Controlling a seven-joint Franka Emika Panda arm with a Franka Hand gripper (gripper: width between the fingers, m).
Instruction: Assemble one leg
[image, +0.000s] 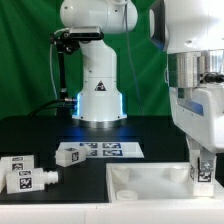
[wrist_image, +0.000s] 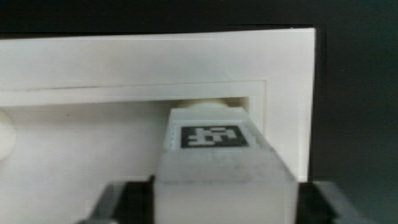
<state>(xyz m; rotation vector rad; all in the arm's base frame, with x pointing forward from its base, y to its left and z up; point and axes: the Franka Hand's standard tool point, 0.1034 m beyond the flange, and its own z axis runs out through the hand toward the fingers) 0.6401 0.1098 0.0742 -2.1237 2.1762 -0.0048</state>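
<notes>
My gripper (image: 203, 170) is shut on a leg (image: 203, 166), a small white post with a black-and-white tag, and holds it upright. It hangs over the near corner, at the exterior view's right, of the large flat white slab (image: 140, 183). In the wrist view the leg (wrist_image: 221, 150) sits between my dark fingers (wrist_image: 128, 203), and its far end points at a round corner socket (wrist_image: 208, 103) of the slab (wrist_image: 125, 65). I cannot tell whether the leg's tip is touching the socket.
Three more tagged white legs lie at the exterior view's left: one (image: 15, 164), a second (image: 30, 181) and a third (image: 71, 154). The marker board (image: 108, 150) lies in front of the robot's base (image: 98, 100). The table top is black.
</notes>
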